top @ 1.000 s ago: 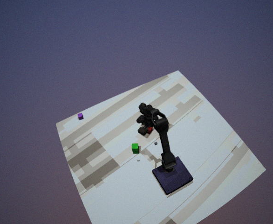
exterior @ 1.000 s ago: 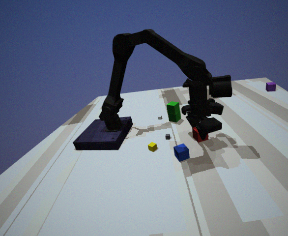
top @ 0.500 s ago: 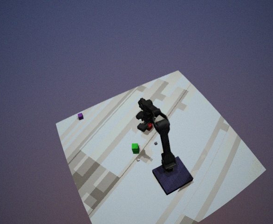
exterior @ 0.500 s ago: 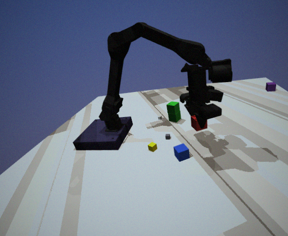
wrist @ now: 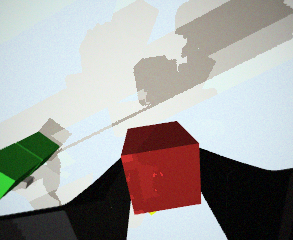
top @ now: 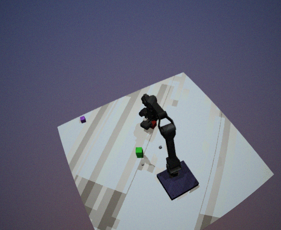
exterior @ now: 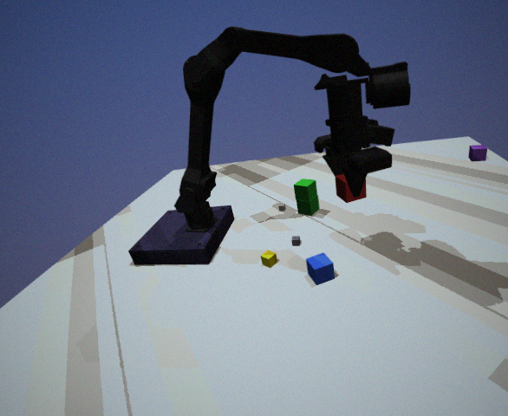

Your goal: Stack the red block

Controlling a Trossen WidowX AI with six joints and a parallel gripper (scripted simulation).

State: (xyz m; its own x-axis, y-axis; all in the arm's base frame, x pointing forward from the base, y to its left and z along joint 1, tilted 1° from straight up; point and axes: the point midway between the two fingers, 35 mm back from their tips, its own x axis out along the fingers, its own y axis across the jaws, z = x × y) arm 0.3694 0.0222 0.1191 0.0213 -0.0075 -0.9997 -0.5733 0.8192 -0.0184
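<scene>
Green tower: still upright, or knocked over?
Upright. The exterior view shows the green tower as two blocks squarely stacked, apart from the red block held in the gripper.

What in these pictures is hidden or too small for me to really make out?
- Red block: in the top view the gripper covers most of it.
- Fingers: in the wrist view the bottom edge cuts them off.
- Green tower: the wrist view's left edge clips it.
- Two grey bits: too small to identify in any view.
- Blue block and yellow block: clear in the exterior view, not visible from the top.
</scene>
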